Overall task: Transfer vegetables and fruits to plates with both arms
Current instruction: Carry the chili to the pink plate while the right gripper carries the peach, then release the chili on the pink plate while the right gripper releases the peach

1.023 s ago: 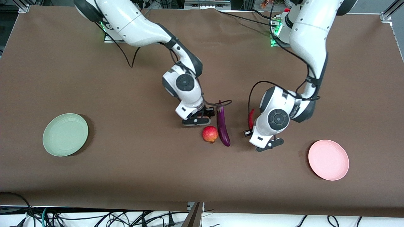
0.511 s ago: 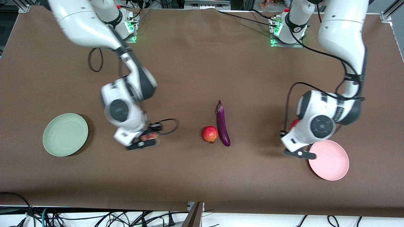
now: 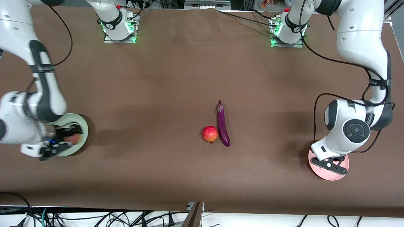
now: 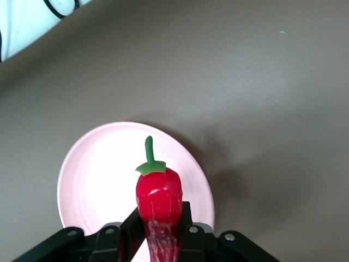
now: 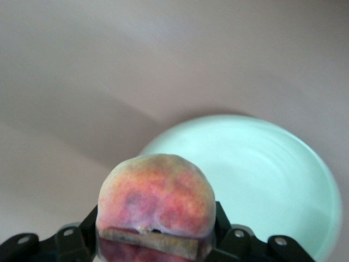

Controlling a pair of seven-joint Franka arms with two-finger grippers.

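My left gripper (image 3: 331, 164) is shut on the red chili pepper (image 4: 158, 204) and holds it over the pale pink plate (image 3: 344, 175), which also shows in the left wrist view (image 4: 92, 174). My right gripper (image 3: 60, 142) is shut on the yellowish-pink peach (image 5: 155, 199) and holds it over the mint green plate (image 3: 81, 124), seen in the right wrist view (image 5: 262, 169) too. The peach shows in the front view (image 3: 72, 138) between the black fingers. The purple eggplant (image 3: 222, 124) and the red pomegranate (image 3: 210, 134) lie side by side at the table's middle.
The brown table cloth (image 3: 157, 78) spreads wide around the fruit. The two arm bases (image 3: 118, 23) stand along the table edge farthest from the front camera. Cables hang below the table edge nearest to that camera.
My right gripper has carried the peach from the table's middle to over the green plate. My left gripper has carried the chili to over the pink plate.
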